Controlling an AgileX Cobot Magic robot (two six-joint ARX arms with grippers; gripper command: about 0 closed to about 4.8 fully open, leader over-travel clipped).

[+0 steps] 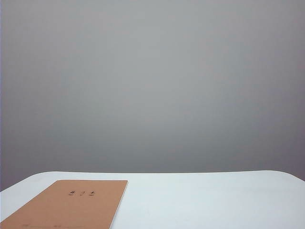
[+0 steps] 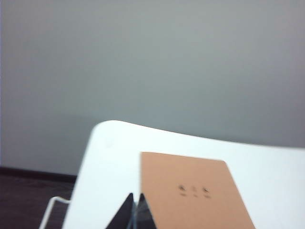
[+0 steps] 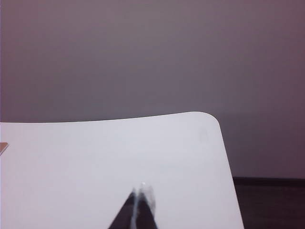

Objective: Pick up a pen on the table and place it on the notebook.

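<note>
Basically nothing done yet. Notebook (image 1: 71, 205) lies flat at the near left of the table (image 1: 205, 200), cover bare, no pen on it. Pen isn't visible in any view, so I can't say where it sits. Left gripper (image 2: 135, 210) hangs high at the near left edge, just beside the notebook's corner, fingertips together, holding nothing. Right gripper (image 3: 139, 205) is over the near right part of the table, fingers pressed together, also empty. Everything's left: find pen, grasp, carry, place.
</note>
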